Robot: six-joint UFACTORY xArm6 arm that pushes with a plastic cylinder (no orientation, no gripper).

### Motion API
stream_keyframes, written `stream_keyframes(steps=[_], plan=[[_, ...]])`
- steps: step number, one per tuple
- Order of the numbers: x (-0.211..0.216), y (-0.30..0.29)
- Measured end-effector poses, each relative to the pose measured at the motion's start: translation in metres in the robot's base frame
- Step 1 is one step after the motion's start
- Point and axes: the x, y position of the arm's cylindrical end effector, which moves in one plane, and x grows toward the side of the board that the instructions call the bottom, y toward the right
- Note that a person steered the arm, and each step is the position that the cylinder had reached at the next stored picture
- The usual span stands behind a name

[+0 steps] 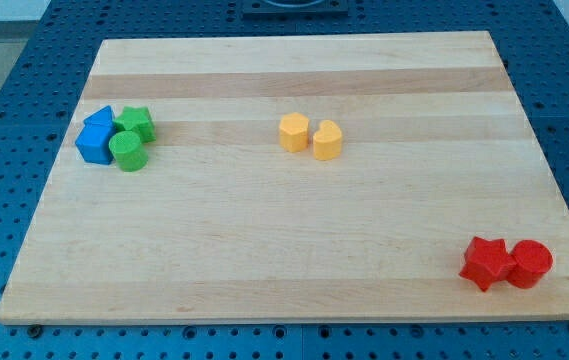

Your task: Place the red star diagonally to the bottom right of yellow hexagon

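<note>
The red star (486,263) lies near the board's bottom right corner, touching a red cylinder (530,264) on its right. The yellow hexagon (294,132) sits at the upper middle of the board, with a second yellow block (327,140) touching its right side. The red star is far to the lower right of the yellow hexagon. My tip just shows at the right edge of the view.
At the upper left, a blue block (95,144), a blue triangle (101,119), a green star (137,123) and a green cylinder (127,151) are clustered together. The wooden board (284,230) lies on a blue perforated table.
</note>
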Motion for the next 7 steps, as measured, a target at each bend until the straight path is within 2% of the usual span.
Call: stream_keyframes(steps=[1, 2, 3, 4, 5, 7], plan=[[0.061, -0.018], [0.097, -0.073], [0.098, -0.137], [0.098, -0.166], [0.103, -0.152], [0.102, -0.024]])
